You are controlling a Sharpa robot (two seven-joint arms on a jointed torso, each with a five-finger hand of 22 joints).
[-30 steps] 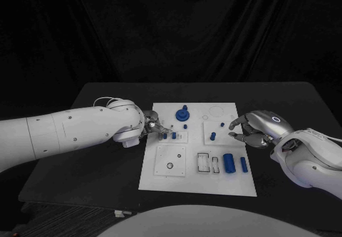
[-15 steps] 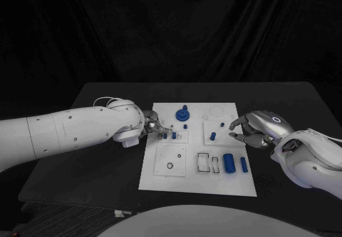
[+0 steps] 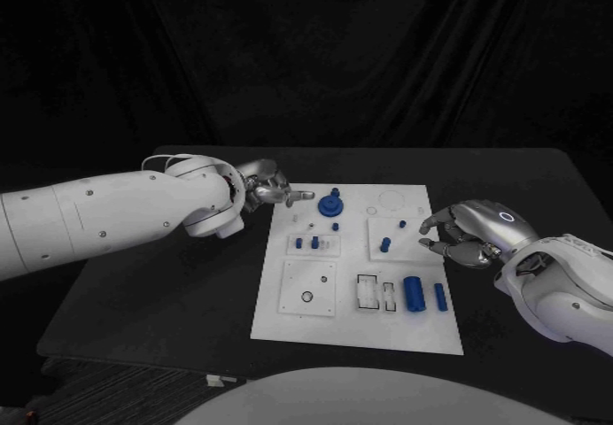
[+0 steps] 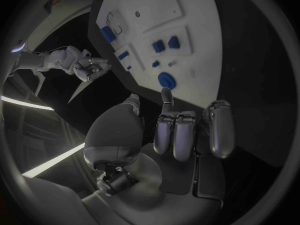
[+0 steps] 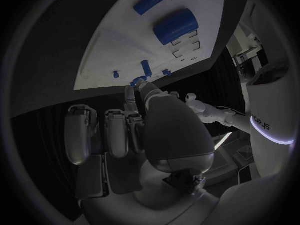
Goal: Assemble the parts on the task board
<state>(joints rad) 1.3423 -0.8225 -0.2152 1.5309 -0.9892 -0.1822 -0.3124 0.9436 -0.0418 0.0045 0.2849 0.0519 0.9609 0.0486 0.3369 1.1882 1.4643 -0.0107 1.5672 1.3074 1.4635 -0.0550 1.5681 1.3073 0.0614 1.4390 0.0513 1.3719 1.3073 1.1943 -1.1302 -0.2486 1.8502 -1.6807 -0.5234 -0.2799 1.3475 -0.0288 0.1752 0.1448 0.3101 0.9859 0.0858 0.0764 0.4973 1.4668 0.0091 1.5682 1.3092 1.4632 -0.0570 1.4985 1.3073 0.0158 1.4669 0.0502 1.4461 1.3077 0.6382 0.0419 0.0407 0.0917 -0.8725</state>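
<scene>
The task board [image 3: 335, 310] lies lengthwise away from me on the black table [image 3: 179, 292], blue parts [image 3: 413, 292] on it. My left hand [image 3: 266, 190] hovers by its far left corner, one finger pointing out, the others curled, empty. My right hand [image 3: 462, 236] sits curled at its right edge, holding nothing I can see.

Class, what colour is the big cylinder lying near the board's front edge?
Blue. The cylinder on the white board shows best in the right wrist view.
</scene>
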